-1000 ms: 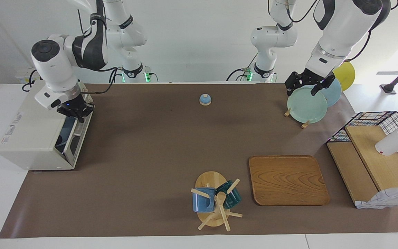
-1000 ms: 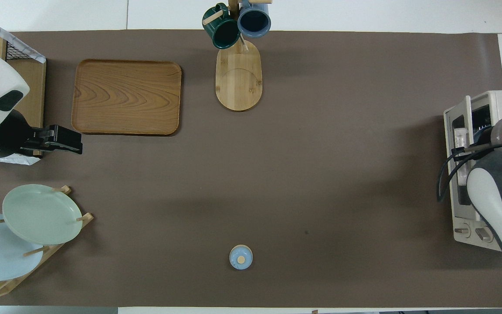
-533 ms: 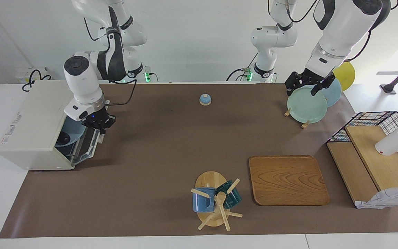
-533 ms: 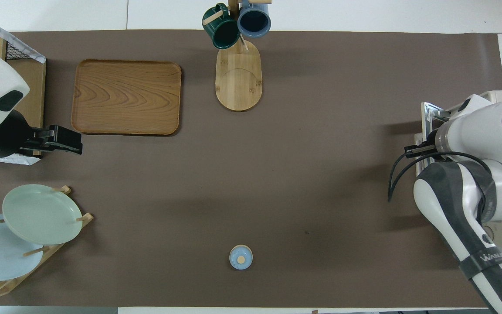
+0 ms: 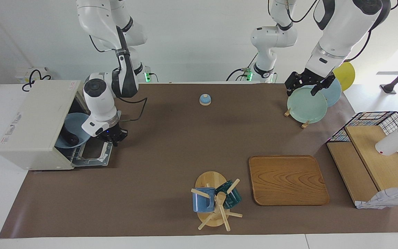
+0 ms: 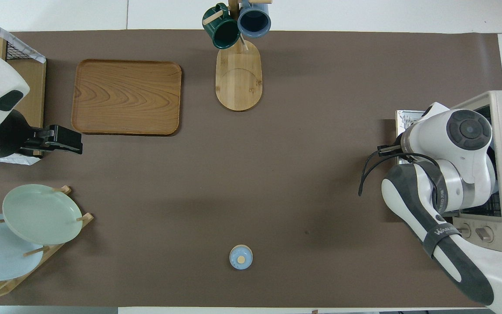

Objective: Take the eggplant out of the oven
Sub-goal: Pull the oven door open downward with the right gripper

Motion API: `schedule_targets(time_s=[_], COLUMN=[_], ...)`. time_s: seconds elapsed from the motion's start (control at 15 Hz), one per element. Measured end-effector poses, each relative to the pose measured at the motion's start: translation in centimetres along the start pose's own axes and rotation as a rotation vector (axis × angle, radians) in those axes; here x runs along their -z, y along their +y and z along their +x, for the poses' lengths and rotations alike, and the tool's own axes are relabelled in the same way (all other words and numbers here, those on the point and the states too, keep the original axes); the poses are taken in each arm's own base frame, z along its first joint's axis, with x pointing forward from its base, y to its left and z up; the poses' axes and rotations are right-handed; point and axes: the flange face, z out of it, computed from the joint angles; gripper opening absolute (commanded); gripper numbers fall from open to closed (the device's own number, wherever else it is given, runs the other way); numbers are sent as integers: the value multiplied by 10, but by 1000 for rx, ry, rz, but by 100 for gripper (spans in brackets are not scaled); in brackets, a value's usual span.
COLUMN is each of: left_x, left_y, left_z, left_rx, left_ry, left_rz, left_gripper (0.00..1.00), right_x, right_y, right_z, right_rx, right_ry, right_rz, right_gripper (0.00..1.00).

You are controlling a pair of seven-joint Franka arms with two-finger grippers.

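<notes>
Eggplant [image 5: 70, 136] axis unclear, inside open oven [image 5: 33, 121]

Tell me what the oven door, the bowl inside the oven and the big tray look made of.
Oven door: dark glass pane in a bright metal frame, lying folded down flat. Bowl: glossy pale blue, probably glazed ceramic, though plastic is possible. Tray: wood, visible grain, smooth satin finish.
</notes>
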Motion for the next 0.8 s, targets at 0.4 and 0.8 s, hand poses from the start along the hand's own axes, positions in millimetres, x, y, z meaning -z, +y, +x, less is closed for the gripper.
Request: schedule_targets(time_s=[0.4,0.8], left_x=[0,0], left_y=[0,0], left_z=[0,0], left_rx=[0,0], left_ry=[0,0], left_rz=[0,0], left_gripper=[100,100], right_x=[0,47], right_y=[-8,-32], right_z=[7,27], right_rx=[-106,-108], right_ry=[15,-43], right_rz=[49,40], right_gripper=[0,26])
